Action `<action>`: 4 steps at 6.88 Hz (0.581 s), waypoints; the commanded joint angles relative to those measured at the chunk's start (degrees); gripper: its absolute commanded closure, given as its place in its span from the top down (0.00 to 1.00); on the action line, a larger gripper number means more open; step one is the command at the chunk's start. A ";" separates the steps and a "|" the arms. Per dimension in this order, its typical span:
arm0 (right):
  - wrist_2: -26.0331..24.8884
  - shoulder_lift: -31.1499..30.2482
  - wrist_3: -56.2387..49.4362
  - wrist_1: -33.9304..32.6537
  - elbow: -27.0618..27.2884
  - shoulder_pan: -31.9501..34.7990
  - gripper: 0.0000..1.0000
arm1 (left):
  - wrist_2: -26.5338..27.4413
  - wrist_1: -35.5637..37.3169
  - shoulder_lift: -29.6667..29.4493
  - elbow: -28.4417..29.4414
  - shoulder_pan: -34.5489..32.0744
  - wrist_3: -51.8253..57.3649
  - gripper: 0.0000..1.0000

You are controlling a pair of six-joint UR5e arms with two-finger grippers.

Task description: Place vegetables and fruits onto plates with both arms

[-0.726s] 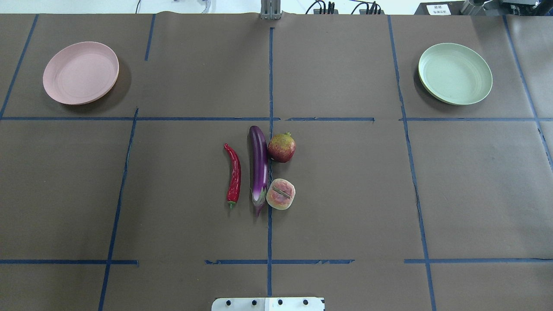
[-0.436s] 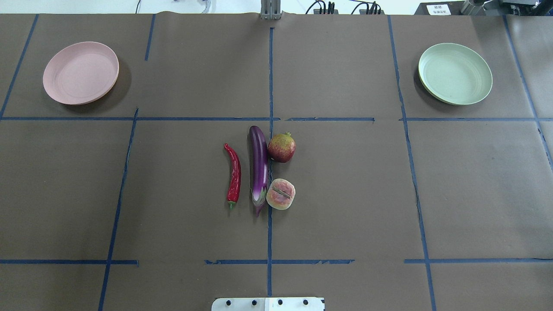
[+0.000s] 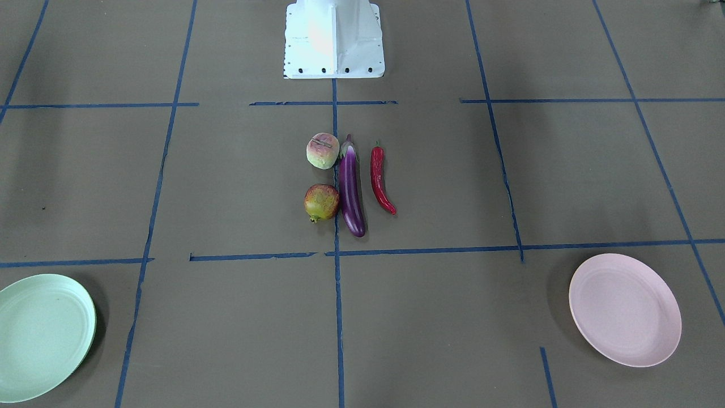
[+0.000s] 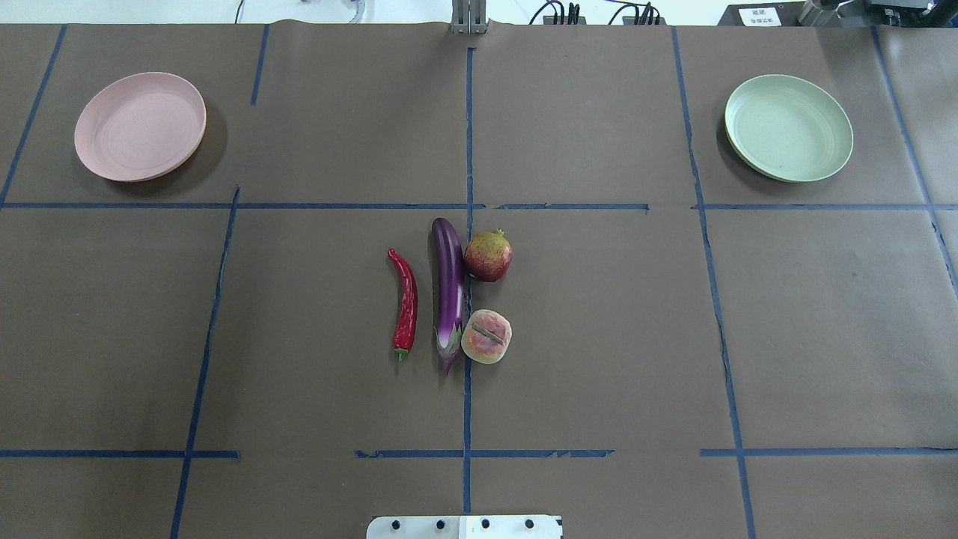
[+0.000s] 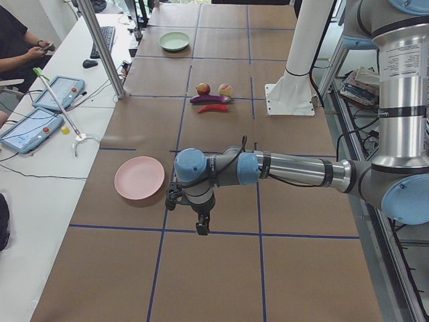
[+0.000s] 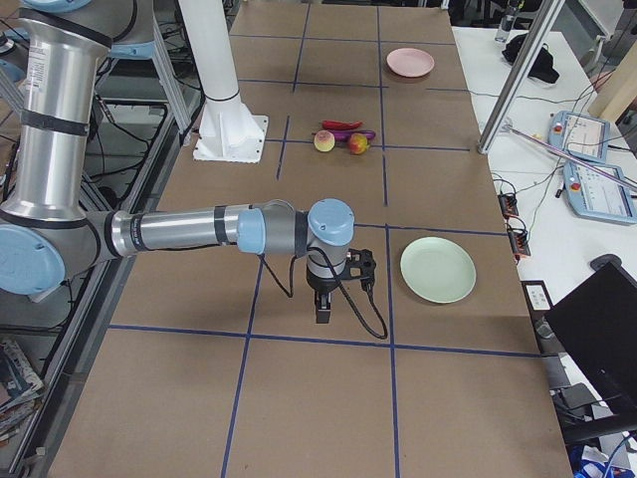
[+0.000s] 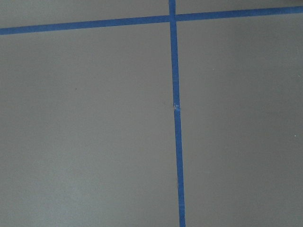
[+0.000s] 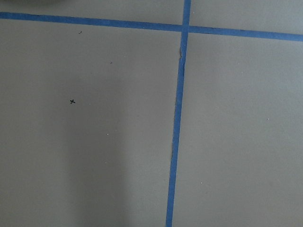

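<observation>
The purple eggplant (image 4: 449, 288) lies at the table's middle, with the red chili pepper (image 4: 406, 303) to its left. The pomegranate-like fruit (image 4: 488, 256) and the peach-like fruit (image 4: 486, 337) touch its right side. The pink plate (image 4: 140, 126) is far left, the green plate (image 4: 788, 127) far right, both empty. My left gripper (image 5: 202, 228) shows only in the exterior left view, pointing down beside the pink plate (image 5: 139, 178). My right gripper (image 6: 323, 314) shows only in the exterior right view, beside the green plate (image 6: 438, 269). I cannot tell whether either is open or shut.
Brown paper with blue tape lines (image 4: 467, 150) covers the table. The white base block (image 3: 334, 39) stands at the robot's edge. Both wrist views show only paper and tape (image 7: 176, 118). Operators' tablets (image 5: 30, 127) lie on a side desk.
</observation>
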 commanded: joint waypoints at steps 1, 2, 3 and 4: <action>0.09 0.00 0.03 0.02 0.06 -0.01 1.00 | 0.13 0.05 0.32 -0.50 0.00 -0.06 1.00; 0.26 -0.09 -0.05 0.02 0.06 0.07 1.00 | 0.22 0.05 0.67 -0.93 -0.09 -0.06 1.00; 0.52 -0.09 -0.23 0.02 -0.03 -0.01 1.00 | 0.22 0.05 0.67 -1.11 -0.09 -0.06 1.00; 0.53 -0.09 -0.23 0.02 -0.12 -0.01 1.00 | 0.22 0.05 0.58 -1.03 0.00 -0.06 1.00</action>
